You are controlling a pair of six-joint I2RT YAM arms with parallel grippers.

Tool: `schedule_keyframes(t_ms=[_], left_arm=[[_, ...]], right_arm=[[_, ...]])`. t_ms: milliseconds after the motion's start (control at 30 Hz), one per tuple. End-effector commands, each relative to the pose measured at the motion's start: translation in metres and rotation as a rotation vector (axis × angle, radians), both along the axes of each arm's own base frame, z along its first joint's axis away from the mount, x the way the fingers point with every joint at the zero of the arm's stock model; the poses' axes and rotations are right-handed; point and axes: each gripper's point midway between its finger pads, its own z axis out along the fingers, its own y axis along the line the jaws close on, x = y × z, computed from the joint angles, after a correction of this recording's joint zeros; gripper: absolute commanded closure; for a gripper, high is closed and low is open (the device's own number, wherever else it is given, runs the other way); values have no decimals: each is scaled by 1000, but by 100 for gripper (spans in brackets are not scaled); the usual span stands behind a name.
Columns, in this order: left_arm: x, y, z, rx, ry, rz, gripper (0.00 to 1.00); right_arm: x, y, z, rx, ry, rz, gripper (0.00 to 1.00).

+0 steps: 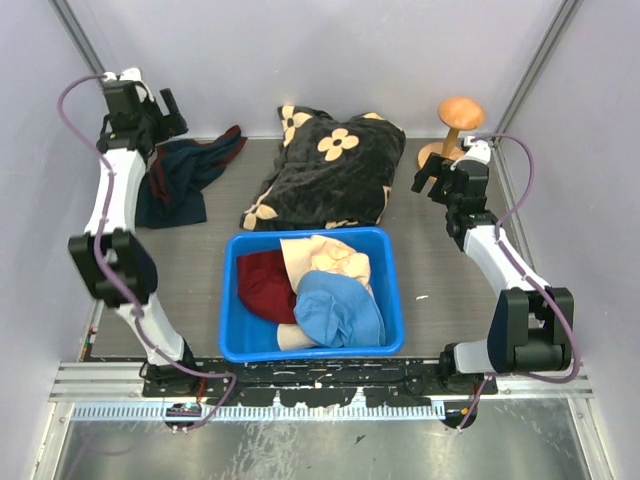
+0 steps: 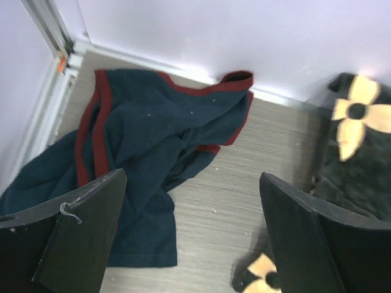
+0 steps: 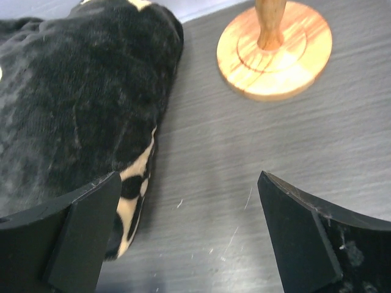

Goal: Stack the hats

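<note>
Grey wood-grain tabletop (image 1: pixel 190 280) fills the overhead view, boxed by pale walls. A black blanket with cream flowers (image 1: pixel 330 165) lies bunched at upper centre, and just below it sits a blue bin (image 1: pixel 232 300). A navy cloth with red trim (image 1: pixel 185 180) sprawls at upper left.

The hats are all heaped in the bin: the light blue hat (image 1: pixel 340 308) is on top at lower right, the dark red hat (image 1: pixel 265 285) is at left, and cream fabric (image 1: pixel 330 258) sits behind them. Whether that fabric is one hat or two I cannot tell. A wooden stand (image 1: pixel 458 125) occupies the upper right corner.

The left claw (image 1: pixel 165 108) hangs released over the navy cloth, its jaws wide and empty. The right claw (image 1: pixel 432 178) is likewise released, between blanket and stand.

Both wrist views look away from the bin, which lies below and inward of each claw. The crumpled heap shows no clear long axis. The right claw looks the nearer, so the blue hat seems its natural first pick.
</note>
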Motion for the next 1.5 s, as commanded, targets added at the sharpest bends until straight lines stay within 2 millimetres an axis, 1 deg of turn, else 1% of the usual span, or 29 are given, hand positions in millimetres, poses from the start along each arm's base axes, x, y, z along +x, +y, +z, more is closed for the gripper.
schedule_keyframes(t_ms=[0, 33, 67, 100, 133, 233, 300, 433, 567, 600, 667, 733, 800, 867, 933, 1000, 1033, 1067, 1167, 1200, 1267, 1300, 1333, 1400, 1467], left_arm=[[10, -3, -121, -107, 427, 2, 2], [19, -3, -131, -118, 440, 4, 2], [31, -5, -149, -138, 462, -7, 2], [43, -6, -151, -150, 447, -13, 2], [51, -6, -155, -157, 448, -15, 2], [70, -2, -172, -167, 440, 10, 2], [78, 0, -183, -178, 434, 17, 2], [83, 10, -219, -174, 486, 49, 2], [73, 24, -271, -244, 597, 88, 2], [70, 26, -278, -252, 619, 93, 2], [60, 33, -289, -263, 657, 112, 2], [51, 40, -295, -270, 673, 135, 2], [39, 46, -297, -291, 683, 158, 2], [23, 49, -298, -319, 705, 169, 2], [-1, 50, -299, -348, 742, 176, 2], [-27, 47, -296, -382, 764, 175, 2], [-39, 44, -285, -396, 750, 164, 2], [-53, 41, -282, -403, 757, 166, 2], [-92, 31, -278, -432, 773, 158, 2], [-111, 31, -282, -437, 794, 172, 2], [-136, 33, -281, -445, 810, 194, 2], [-149, 44, -278, -468, 811, 229, 2], [-159, 49, -275, -485, 809, 246, 2], [-178, 51, -261, -500, 798, 264, 2], [-190, 49, -239, -470, 756, 262, 2]], right_arm=[[-19, 13, 33, 106, -23, 19, 0], [-22, 14, 40, 106, -29, 27, 0], [-26, 14, 45, 105, -31, 30, 0], [-31, 14, 50, 103, -34, 30, 0], [-36, 12, 53, 95, -34, 23, 0], [-49, 7, 62, 76, -43, 5, 0], [-58, 6, 65, 64, -34, 5, 0], [-72, 4, 66, 44, -8, 4, 0], [-83, 0, 73, 18, -13, -1, 0], [-85, -1, 75, 11, -16, -3, 0], [-86, -2, 83, 1, -26, -3, 0], [-87, -1, 88, -2, -33, 0, 0], [-86, 0, 93, 1, -42, 6, 0], [-85, 1, 97, 4, -50, 11, 0], [-84, 2, 102, 6, -61, 19, 0], [-82, 3, 107, 6, -70, 26, 0], [-81, 4, 109, 5, -77, 28, 0], [-80, 4, 112, 4, -86, 32, 0], [-76, 7, 117, 11, -112, 43, 0], [-75, 8, 117, 18, -119, 48, 0], [-72, 11, 118, 33, -131, 56, 0], [-70, 12, 120, 41, -141, 59, 0], [-69, 14, 119, 53, -142, 62, 0], [-68, 17, 118, 74, -146, 68, 0], [-67, 20, 118, 104, -149, 71, 0]])
